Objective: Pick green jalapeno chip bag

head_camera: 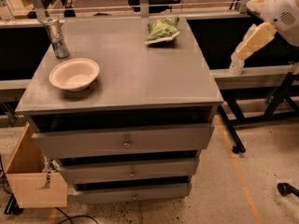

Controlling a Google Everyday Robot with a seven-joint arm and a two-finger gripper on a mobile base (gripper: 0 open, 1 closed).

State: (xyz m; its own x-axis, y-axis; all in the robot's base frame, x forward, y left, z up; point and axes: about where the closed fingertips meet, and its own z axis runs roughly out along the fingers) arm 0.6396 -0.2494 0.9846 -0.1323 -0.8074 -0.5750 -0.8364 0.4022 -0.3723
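Observation:
The green jalapeno chip bag (162,30) lies flat at the far right of the grey cabinet top (140,73), bright green with a whitish front edge. My arm (254,38) comes in from the upper right, off the side of the cabinet. The gripper (236,65) is at its lower end, to the right of the cabinet's edge and well right of and nearer than the bag, holding nothing that I can see.
A cream bowl (74,73) sits at the cabinet's left front, with a silver can (56,37) behind it. Three drawers (126,141) stand slightly open below. A cardboard box (30,176) is on the floor at left. Dark benches and a metal frame (252,73) stand at right.

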